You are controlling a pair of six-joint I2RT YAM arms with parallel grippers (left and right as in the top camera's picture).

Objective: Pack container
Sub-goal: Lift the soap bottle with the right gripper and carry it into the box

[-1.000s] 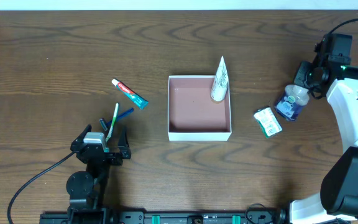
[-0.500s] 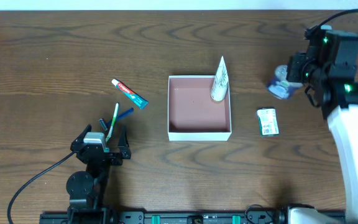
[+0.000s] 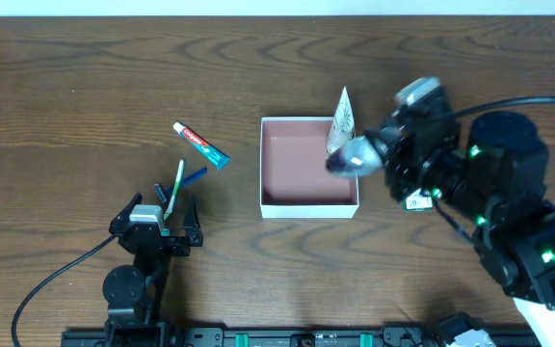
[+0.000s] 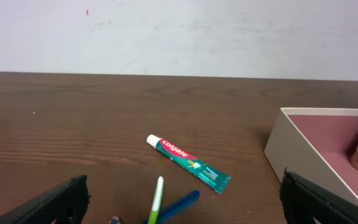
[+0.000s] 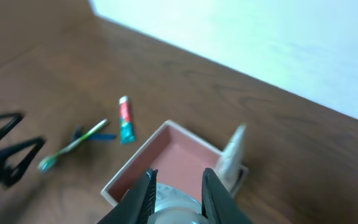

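Shifted small clear bottle [image 3: 351, 158] from well right of container [image 3: 309, 206] to above its right rim, right gripper [image 5: 176, 188] pinching it narrowly; mid-carry, next needs lowering beside white tube [image 3: 341, 123] inside container, then release; left gripper [image 3: 159, 214] wide, empty, well left of container.

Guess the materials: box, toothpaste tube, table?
Box: looks like matte cardboard, with white outer walls and a pinkish-brown inside.
Toothpaste tube: probably printed plastic, slightly glossy, with a flattened end.
Table: wood or wood-look laminate, showing dark brown grain.
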